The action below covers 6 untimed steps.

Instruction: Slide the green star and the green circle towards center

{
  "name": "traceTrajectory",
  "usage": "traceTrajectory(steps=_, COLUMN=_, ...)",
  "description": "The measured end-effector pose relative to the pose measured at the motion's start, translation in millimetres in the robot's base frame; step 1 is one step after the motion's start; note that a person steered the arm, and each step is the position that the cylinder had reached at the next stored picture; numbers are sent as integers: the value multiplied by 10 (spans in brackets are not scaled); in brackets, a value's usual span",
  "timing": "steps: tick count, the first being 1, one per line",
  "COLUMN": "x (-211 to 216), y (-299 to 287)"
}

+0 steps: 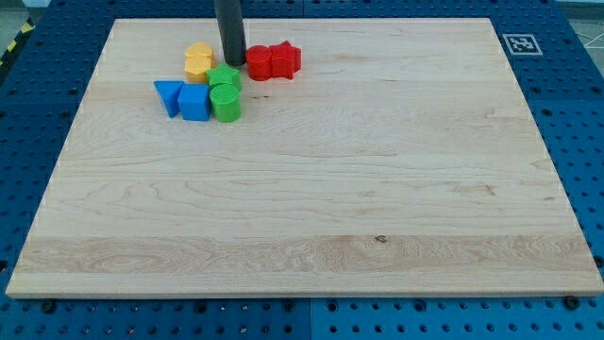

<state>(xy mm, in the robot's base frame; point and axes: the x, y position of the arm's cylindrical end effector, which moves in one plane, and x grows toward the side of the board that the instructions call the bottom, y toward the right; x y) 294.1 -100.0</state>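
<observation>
Blocks all bunched in the upper-left part of the wooden board [311,189], near its top edge. Wide bare wood from the cluster toward the view's right and bottom, board middle included.

Green star [225,77] sits just below my tip [232,62]; whether they touch I can't tell. Green circle [226,102] is directly below the star, touching it, at the cluster's lower right corner. Both greens are well up and left of board centre.

No gripper on this arm, just the dark rod [230,28] coming down from the view's top; nothing clamped, tip only. Tip stands in the gap between the yellow blocks and the red ones.

Neighbours:
- two yellow blocks [199,61], stacked close, left of the tip and up-left of the star
- red circle [259,63] and red star [285,59], touching each other, right of the tip
- blue triangle [169,95] and blue cube [194,102], side by side, hard against the green circle's left

Right and lower sides of the green circle face open wood. Black-and-white marker tag [518,43] sits at the board's top right corner, far from everything. Blue pegboard table [585,113] surrounds the board.
</observation>
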Motion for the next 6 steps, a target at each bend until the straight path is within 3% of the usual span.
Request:
traceTrajectory(steps=3, x=142, y=-17)
traceTrajectory(steps=6, x=162, y=-440)
